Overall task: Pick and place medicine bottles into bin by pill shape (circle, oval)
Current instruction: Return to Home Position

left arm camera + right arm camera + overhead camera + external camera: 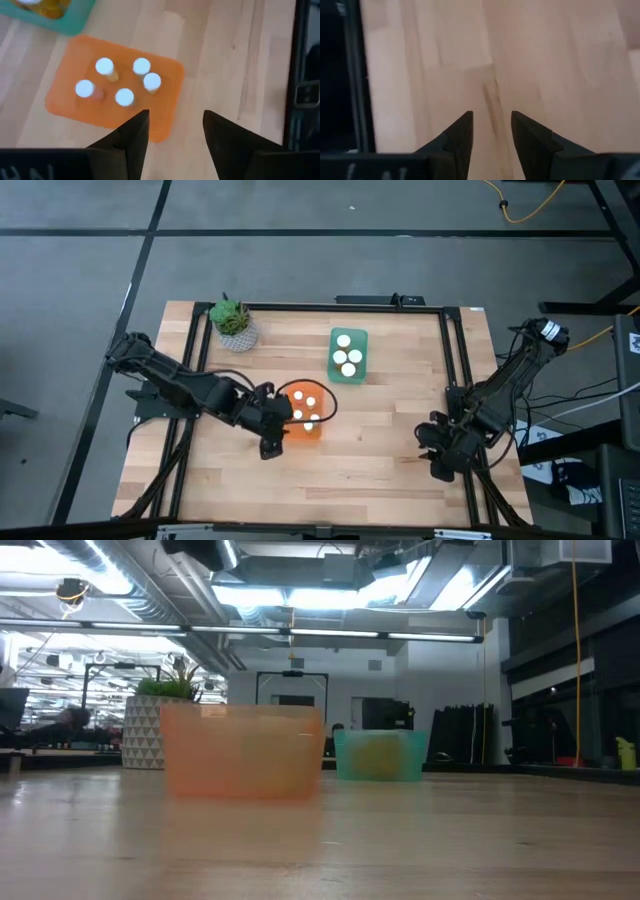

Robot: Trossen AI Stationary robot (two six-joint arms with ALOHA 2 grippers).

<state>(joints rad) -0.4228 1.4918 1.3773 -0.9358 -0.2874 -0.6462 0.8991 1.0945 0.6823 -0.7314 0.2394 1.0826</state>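
Note:
An orange bin [305, 418] stands mid-table and holds several white-topped medicine bottles [124, 96], all upright. A green bin [348, 353] stands farther back and holds four white-topped bottles [347, 356]. My left gripper [279, 430] is open and empty, just left of and nearer than the orange bin. In the left wrist view [175, 125] its fingers stand above the bin's near edge. My right gripper [438, 464] is open and empty over bare wood near the table's right edge. It also shows in the right wrist view [491, 125].
A potted plant [233, 323] stands at the far left of the table and also shows in the low view [150, 728]. A black frame rail [452, 380] runs along the table's right side. Bare wood lies between the bins and the right gripper.

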